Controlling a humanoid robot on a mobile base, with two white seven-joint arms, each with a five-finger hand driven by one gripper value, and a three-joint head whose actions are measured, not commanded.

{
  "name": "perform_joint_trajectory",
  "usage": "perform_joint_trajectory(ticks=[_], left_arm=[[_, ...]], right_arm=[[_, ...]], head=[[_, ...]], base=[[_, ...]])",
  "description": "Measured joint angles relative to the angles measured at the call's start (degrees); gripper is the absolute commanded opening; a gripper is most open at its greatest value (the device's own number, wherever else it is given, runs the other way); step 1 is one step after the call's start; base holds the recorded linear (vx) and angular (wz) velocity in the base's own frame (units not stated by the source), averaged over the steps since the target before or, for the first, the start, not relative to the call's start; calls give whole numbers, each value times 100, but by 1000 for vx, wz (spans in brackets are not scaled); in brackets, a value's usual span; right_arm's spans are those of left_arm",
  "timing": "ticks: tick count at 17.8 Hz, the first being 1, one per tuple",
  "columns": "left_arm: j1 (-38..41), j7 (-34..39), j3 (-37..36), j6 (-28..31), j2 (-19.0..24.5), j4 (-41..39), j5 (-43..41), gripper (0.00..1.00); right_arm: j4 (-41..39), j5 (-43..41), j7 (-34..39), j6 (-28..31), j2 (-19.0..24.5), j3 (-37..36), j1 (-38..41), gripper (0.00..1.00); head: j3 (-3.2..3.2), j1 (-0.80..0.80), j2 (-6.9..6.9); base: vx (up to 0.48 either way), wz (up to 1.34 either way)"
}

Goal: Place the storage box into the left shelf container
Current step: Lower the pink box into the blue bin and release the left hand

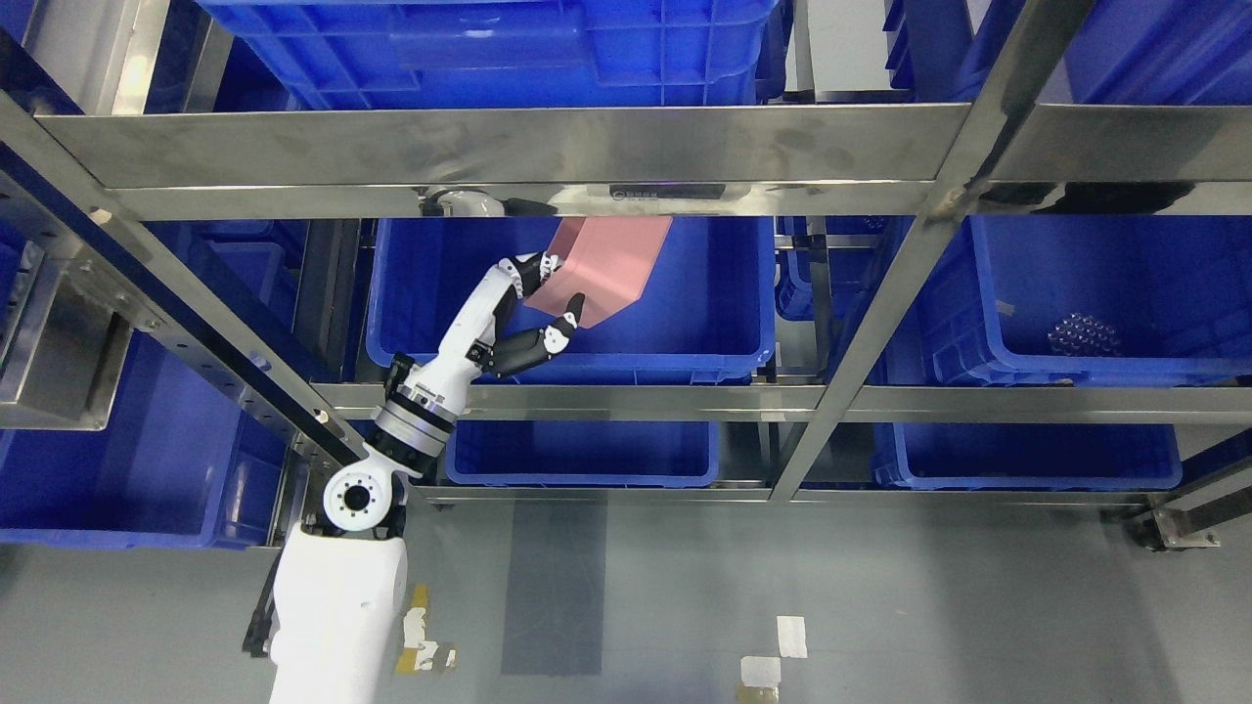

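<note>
Our left hand (533, 313) grips the flat pink plastic storage box (608, 264), tilted, over the smooth blue plastic bin (685, 337) on the steel shelf (626, 399)

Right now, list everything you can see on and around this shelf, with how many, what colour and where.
storage box: one, pink, tilted, held over the middle-tier container left of the slanted post.
blue containers: several, blue; the one under the pink box, one to its right holding a dark bumpy object, two on the tier below, others at the top and far left.
shelf frame: one, shiny metal, with horizontal rails and slanted posts.
label: one, dark, on the upper rail above the pink box.
floor: grey, with tape marks.
left hand: one, white and black, fingers gripping the pink box's lower left edge; arm rises from the lower left.
right hand: not in view.
</note>
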Motion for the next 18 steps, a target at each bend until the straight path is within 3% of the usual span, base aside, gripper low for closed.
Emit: perform_joint_trajectory(ticks=[9,13,16,18], left_arm=[[-808,-75,30,155,0,1275,-262,9],[-1077,-50,32,193,1,1740,-347,35],[-1209,-9,30,335,1,2008,-403,42],[-1259,3,27,378,1,2144,-421,61]], right_arm=[[0,0,-28,1,0,0,0,100],[0,0,-13,1,0,0,0,100],[0,0,4,1,0,0,0,100],[0,0,7,1,0,0,0,100]], head=[[0,0,0],[0,0,0],[0,0,0],[0,0,0]], base=[[0,0],[0,0],[0,0],[0,0]])
